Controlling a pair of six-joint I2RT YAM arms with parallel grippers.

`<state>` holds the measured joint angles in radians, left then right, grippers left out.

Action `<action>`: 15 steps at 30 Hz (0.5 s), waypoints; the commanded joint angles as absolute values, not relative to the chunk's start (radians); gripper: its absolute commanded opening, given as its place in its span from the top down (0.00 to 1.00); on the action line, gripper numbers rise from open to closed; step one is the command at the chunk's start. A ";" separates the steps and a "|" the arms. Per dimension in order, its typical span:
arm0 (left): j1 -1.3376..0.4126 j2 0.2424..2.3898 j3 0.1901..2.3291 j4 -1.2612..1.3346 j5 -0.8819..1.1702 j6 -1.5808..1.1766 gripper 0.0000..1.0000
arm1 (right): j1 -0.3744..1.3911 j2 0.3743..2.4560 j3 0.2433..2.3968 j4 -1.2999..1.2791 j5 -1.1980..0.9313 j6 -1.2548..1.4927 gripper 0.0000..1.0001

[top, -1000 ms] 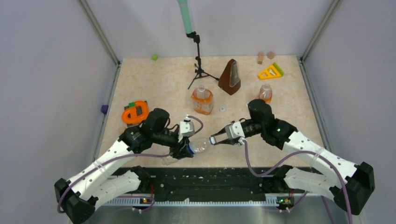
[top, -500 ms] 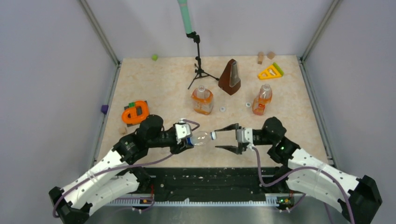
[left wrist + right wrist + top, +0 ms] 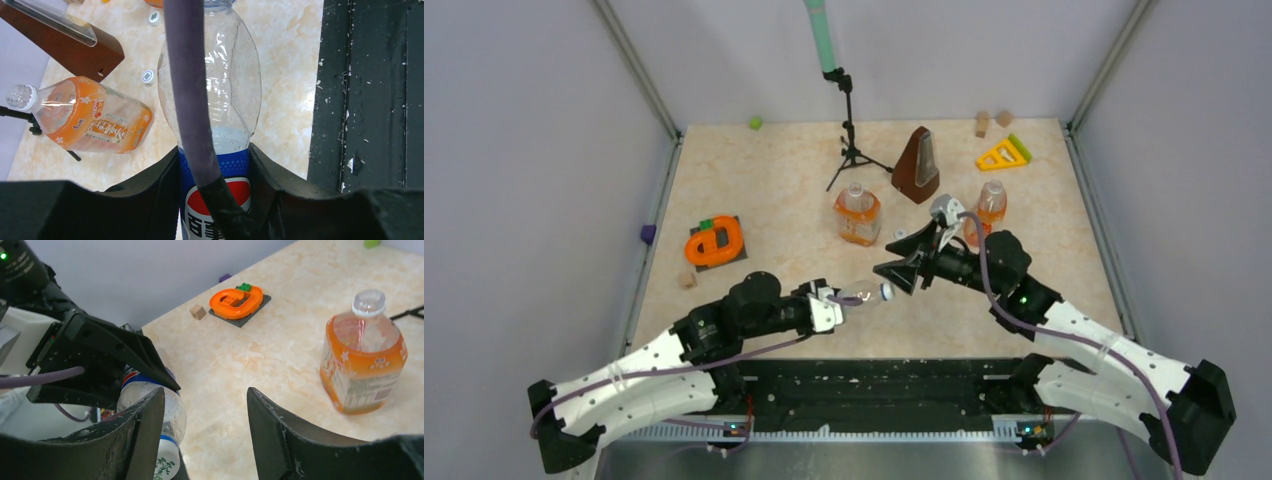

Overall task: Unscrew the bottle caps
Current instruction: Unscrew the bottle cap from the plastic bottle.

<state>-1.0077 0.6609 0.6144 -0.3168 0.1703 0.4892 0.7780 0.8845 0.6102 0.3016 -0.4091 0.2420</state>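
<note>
At the table's [image 3: 774, 180] front centre, left fingers [image 3: 155, 195] pinch the clear blue-label bottle [image 3: 230, 90], held sideways, white cap [image 3: 886, 292] on. Right fingers [image 3: 280, 435] spread, near that cap. Squat orange bottle [image 3: 857, 215] upright mid-table, uncapped; two loose caps [image 3: 148, 76] near it.

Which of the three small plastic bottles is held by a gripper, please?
The clear blue-labelled bottle, clamped in the left gripper; the squat orange bottle and slim orange bottle stand free.
</note>
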 commanded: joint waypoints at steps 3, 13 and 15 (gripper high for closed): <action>-1.015 0.627 0.589 -0.156 -0.238 0.549 1.00 | 0.784 0.879 0.615 0.314 -0.332 0.510 0.40; -1.017 0.607 0.587 -0.174 -0.245 0.566 1.00 | 0.682 0.886 0.628 0.254 -0.383 0.735 0.40; -1.017 0.604 0.583 -0.173 -0.245 0.570 1.00 | 0.670 0.885 0.617 0.266 -0.406 0.763 0.41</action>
